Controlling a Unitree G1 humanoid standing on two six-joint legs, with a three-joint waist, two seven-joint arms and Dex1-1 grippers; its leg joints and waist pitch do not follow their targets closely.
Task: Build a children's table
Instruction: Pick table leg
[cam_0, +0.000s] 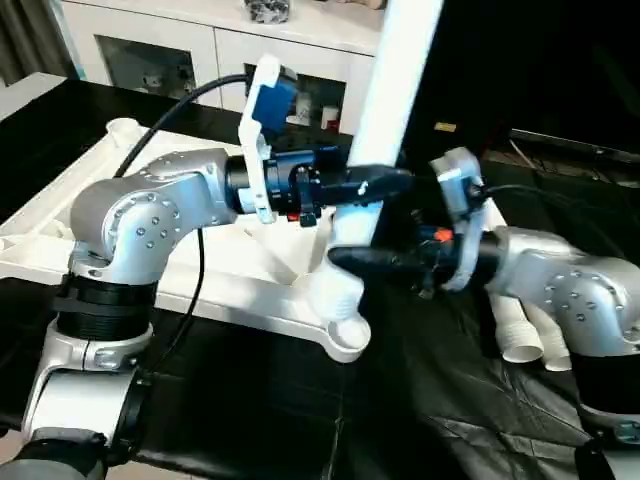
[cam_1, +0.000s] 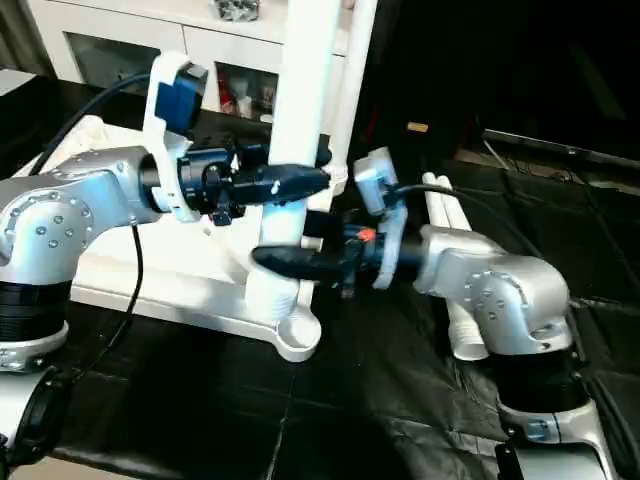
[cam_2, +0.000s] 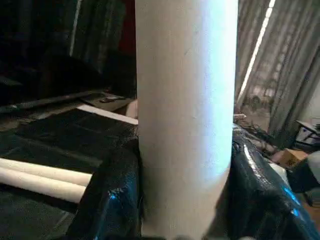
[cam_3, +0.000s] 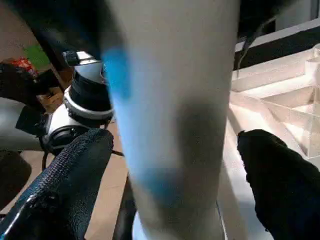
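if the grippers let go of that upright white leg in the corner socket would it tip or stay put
Likely wobbly: the leg is tall and narrow, with just its flared end in the tabletop's corner socket. Its smooth round tube looks slippery. The left gripper clamps it; the right gripper brackets it with open jaws. The spare legs lying nearby would probably roll.

The white plastic table panel (cam_0: 130, 240) lies upside down on my black-covered work surface, ribs facing up, with round sockets at its corners. One long white tube leg (cam_0: 385, 110) stands nearly upright, its flared lower end seated in the near corner socket (cam_0: 345, 335). Spare white legs (cam_1: 455, 290) lie side by side on the black cover, off to the right of the panel.
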